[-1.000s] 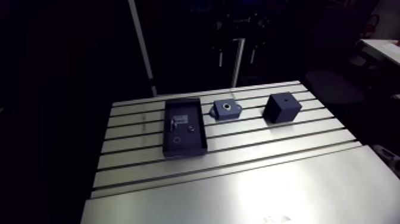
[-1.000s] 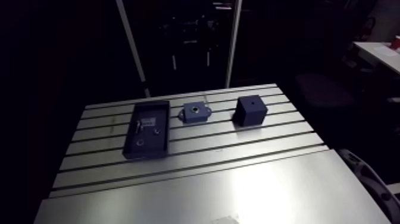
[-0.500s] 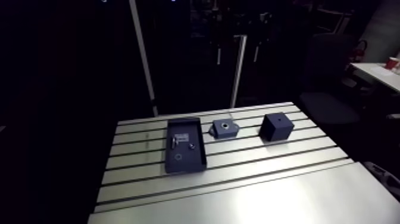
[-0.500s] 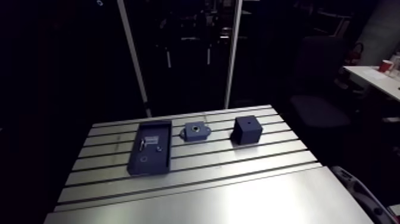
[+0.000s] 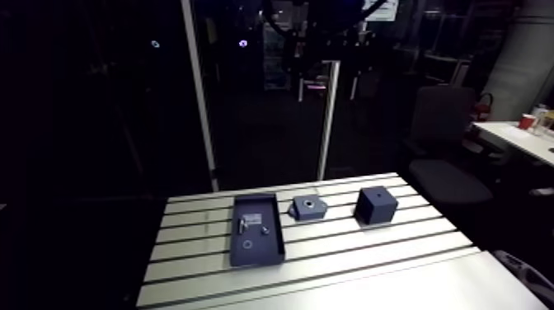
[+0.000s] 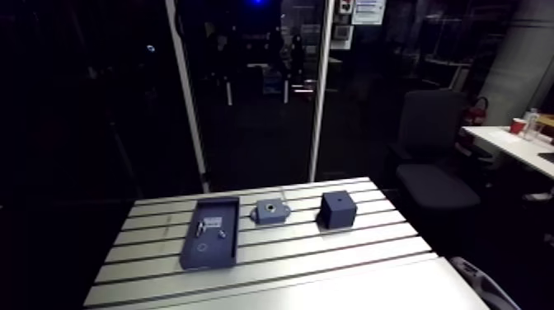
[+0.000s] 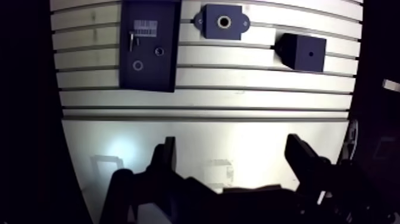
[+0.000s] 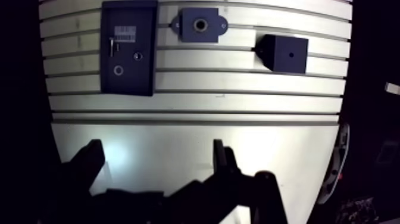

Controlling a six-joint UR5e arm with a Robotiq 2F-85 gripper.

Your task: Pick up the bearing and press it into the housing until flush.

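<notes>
The black two-fingered hand [image 7: 231,143] appears in the wrist view as a dark, angular shape: two flat, slab-like fingers [image 7: 167,159] with squared tips, each backed by chunky jointed links that merge into a broad black body, its surface too dark to show detail

The fingers [image 7: 166,156] of my gripper [image 7: 231,140] were dark shapes, their lower parts cut off by the wrist view's edge. In the tray [image 7: 168,74], the small ring [image 7: 138,65], the round piece [image 7: 158,51] beside it and the thin pin [image 7: 131,40] near the label [image 7: 145,25] were too small for me to identify.
</notes>
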